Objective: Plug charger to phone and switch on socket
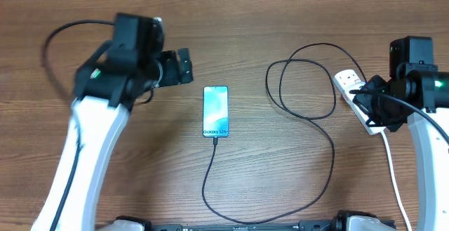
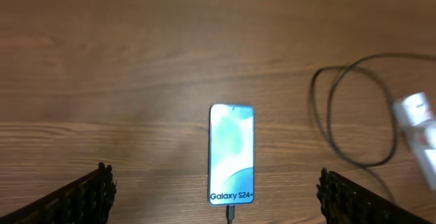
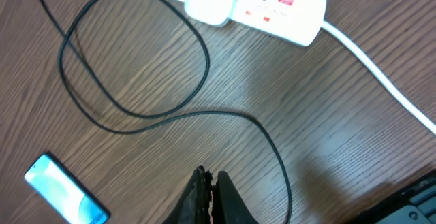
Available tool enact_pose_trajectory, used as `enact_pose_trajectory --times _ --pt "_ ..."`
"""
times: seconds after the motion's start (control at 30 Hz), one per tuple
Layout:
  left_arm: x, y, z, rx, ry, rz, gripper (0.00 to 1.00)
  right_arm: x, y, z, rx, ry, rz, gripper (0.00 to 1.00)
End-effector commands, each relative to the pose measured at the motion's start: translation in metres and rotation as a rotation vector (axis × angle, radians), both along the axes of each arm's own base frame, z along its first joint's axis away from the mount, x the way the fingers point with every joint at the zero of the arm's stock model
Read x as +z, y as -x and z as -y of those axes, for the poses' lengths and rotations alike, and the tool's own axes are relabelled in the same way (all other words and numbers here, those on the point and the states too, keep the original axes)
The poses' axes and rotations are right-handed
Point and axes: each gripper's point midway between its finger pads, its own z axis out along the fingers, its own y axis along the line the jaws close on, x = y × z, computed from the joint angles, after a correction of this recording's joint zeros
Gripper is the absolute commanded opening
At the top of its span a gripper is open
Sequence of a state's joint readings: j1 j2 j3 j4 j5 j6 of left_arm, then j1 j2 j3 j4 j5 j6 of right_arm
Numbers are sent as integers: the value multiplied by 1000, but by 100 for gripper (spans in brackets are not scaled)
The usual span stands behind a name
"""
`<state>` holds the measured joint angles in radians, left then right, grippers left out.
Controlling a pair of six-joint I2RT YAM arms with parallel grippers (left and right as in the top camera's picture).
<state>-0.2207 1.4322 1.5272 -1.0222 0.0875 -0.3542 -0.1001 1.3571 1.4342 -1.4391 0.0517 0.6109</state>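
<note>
The phone (image 1: 215, 111) lies flat mid-table with its blue-teal screen lit. It also shows in the left wrist view (image 2: 231, 153) and at the lower left of the right wrist view (image 3: 65, 191). The charger cable (image 1: 330, 143) runs in loose loops from the socket to the phone, and its black plug tip (image 2: 231, 214) sits in the phone's bottom port. The white socket strip (image 1: 356, 94) lies at the right; a white adapter (image 3: 210, 3) is plugged into it beside red switches. My left gripper (image 1: 184, 66) is open and empty, up and left of the phone. My right gripper (image 3: 211, 183) is shut and empty, above the table near the socket.
The socket's thick white cord (image 1: 394, 182) runs toward the front right edge. The wooden table (image 1: 140, 168) fills the view. The cable loops (image 3: 136, 54) lie between the phone and the socket.
</note>
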Motion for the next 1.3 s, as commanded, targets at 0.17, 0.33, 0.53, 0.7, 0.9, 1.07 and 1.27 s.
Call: enact_pose_trajectory --times 0.17,0.33,0.53,0.7,0.9,1.07,1.27 --pt "83 62 -30 30 -30 280 93 -2 2 42 -177 26 0 4" --pt "87 100 -45 72 -36 344 94 -7 -1 76 -285 30 15 4" --pt "89 123 -65 184 -16 425 100 -27 -10 77 -229 -38 -35 4" --pt "97 130 -75 238 -18 470 100 -43 -14 76 -226 -68 -93 4" --pt "98 122 -84 296 -47 478 100 -56 -22 64 -189 -154 -118 4" --pt "104 97 -81 309 -45 507 100 -56 -25 67 -168 -137 -103 4" --pt "101 57 -72 310 -43 513 100 -55 -37 74 -162 -112 -55 4"
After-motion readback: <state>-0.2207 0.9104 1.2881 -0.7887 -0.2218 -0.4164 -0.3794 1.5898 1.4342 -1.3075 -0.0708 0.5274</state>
